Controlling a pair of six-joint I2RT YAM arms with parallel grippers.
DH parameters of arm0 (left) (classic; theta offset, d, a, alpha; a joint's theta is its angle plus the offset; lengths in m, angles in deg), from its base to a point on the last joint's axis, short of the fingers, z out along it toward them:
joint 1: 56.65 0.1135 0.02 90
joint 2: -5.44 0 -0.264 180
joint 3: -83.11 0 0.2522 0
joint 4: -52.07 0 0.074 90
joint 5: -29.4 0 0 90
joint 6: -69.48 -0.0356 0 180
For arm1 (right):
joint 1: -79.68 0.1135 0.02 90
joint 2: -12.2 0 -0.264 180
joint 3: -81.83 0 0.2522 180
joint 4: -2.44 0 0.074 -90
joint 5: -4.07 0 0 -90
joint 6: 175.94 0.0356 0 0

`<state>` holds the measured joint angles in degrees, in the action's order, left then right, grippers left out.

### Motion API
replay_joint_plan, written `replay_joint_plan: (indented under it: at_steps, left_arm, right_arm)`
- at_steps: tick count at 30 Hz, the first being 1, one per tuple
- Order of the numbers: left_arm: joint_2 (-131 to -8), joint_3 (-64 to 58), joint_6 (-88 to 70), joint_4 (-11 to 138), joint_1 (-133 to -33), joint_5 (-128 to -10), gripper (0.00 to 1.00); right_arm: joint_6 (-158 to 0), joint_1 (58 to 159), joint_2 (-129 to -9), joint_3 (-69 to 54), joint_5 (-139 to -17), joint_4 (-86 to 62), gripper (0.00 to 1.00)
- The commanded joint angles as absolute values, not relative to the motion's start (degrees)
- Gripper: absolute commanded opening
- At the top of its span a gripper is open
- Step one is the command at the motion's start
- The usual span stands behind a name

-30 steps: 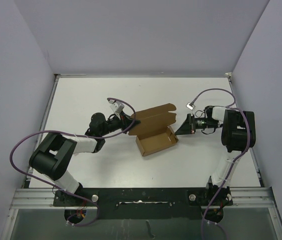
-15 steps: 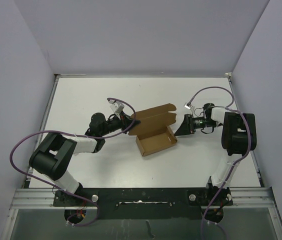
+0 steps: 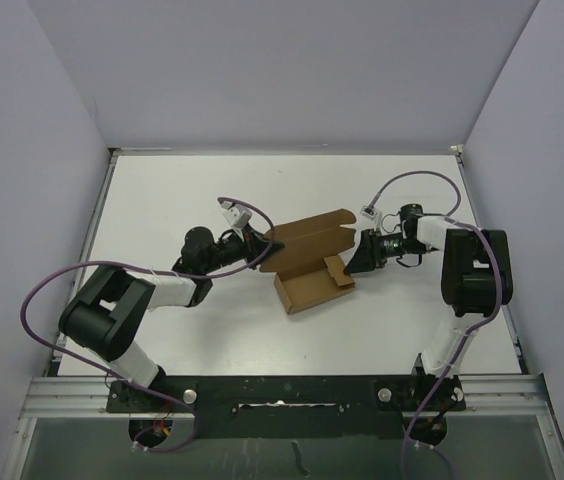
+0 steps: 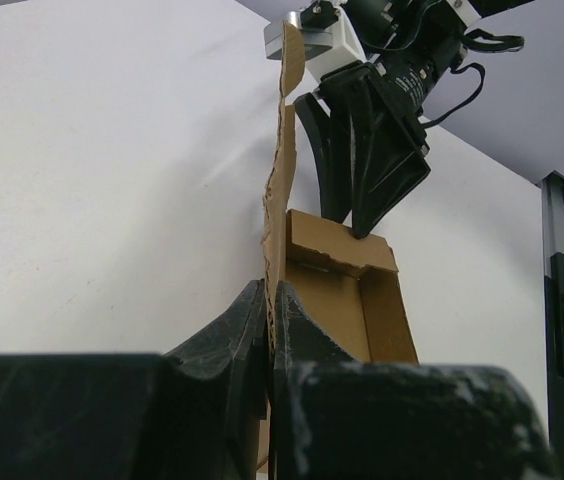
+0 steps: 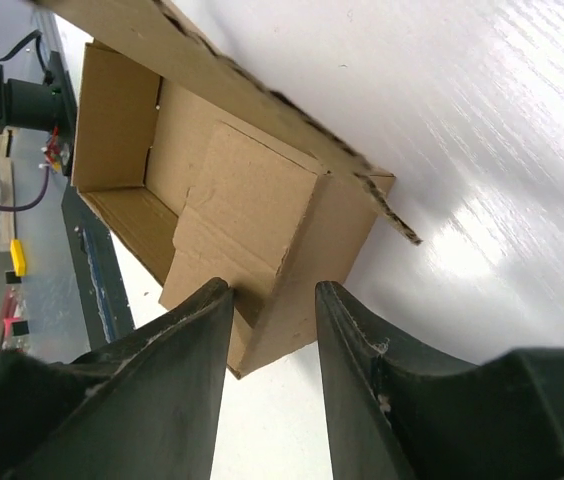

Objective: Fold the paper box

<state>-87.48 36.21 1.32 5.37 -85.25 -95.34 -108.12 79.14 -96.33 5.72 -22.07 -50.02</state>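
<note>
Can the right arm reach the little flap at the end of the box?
Probably yes. The right gripper sits at that end of the paper box, the end flap shows between its open jaws, and nothing stands in between.

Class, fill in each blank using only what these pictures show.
The paper box is made of ____ cardboard. The left pincer is clamped on its raised panel, while the right pincer has its jaws ____. The box lies on a ____ table.
Missing words: brown; open; white.
</note>
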Motion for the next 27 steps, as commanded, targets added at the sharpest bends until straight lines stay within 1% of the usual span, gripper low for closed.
replay_joint_plan:
  at_steps: [1,11,20,27]
  left_arm:
    - [-86.25,35.75,1.25,1.68,-86.3,-94.52,0.0]
    - [-85.58,35.91,1.41,3.55,-87.94,-89.97,0.0]
    - [-85.89,36.86,2.63,3.05,-89.9,-85.97,0.0]
    - [-86.81,37.27,3.19,1.38,-91.22,-85.03,0.0]
  right_arm:
    - [-106.2,80.63,-90.93,7.07,-25.45,-46.04,0.39]
    - [-104.65,83.41,-86.57,9.32,-37.19,-41.95,0.32]
    - [-106.09,86.93,-85.5,9.71,-45.68,-41.17,0.31]
    - [-107.57,90.53,-84.85,10.06,-54.81,-40.21,0.3]
